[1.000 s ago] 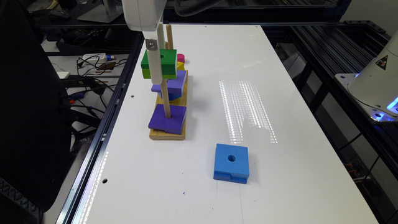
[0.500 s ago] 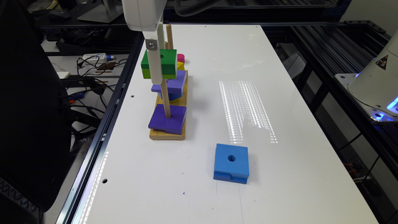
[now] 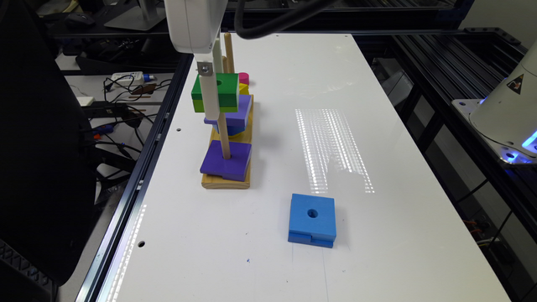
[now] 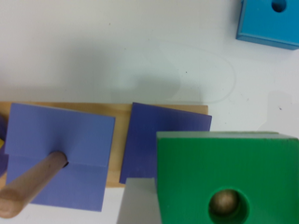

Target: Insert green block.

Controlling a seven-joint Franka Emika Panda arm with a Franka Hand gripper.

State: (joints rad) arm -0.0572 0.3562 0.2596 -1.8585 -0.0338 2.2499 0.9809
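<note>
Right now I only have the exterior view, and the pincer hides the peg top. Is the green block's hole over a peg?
Observer: Yes. In the wrist view a peg's rounded tip shows through the hole of the green block, about centred.
Operator: Which peg?
Observer: The one at the end of the wooden base nearer the blue block; its purple block lies right under the green one.
Operator: Is the next peg clear?
Observer: Yes, the neighbouring peg stands apart from the green block.
</note>
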